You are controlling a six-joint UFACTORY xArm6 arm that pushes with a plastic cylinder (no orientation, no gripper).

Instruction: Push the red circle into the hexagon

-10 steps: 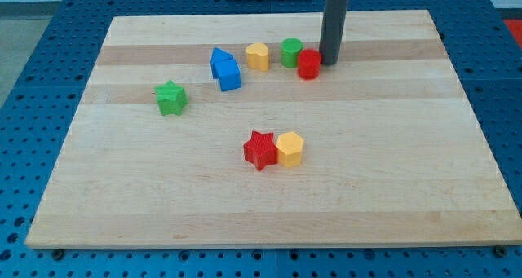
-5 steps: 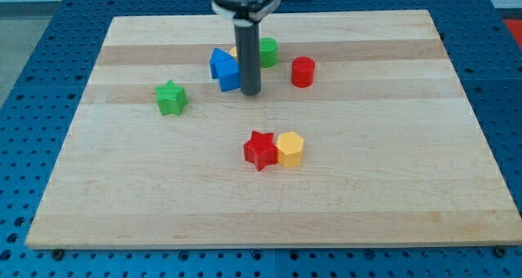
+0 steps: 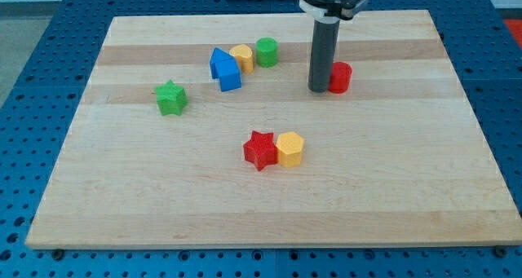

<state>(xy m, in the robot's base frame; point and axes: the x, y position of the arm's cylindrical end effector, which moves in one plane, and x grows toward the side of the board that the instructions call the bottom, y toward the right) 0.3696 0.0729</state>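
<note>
The red circle stands right of the board's centre, toward the view's top. My tip rests on the board right against the circle's left side. The yellow hexagon sits near the board's middle, below the circle and to its left, touching a red star on its left.
A green circle, a yellow block and a blue block form a row at the view's upper middle. A green star sits to the left. The wooden board lies on a blue perforated table.
My tip swung left to the blue block, then back right to the red circle's left side. The red circle has shifted right. The green circle and yellow block have moved left.
</note>
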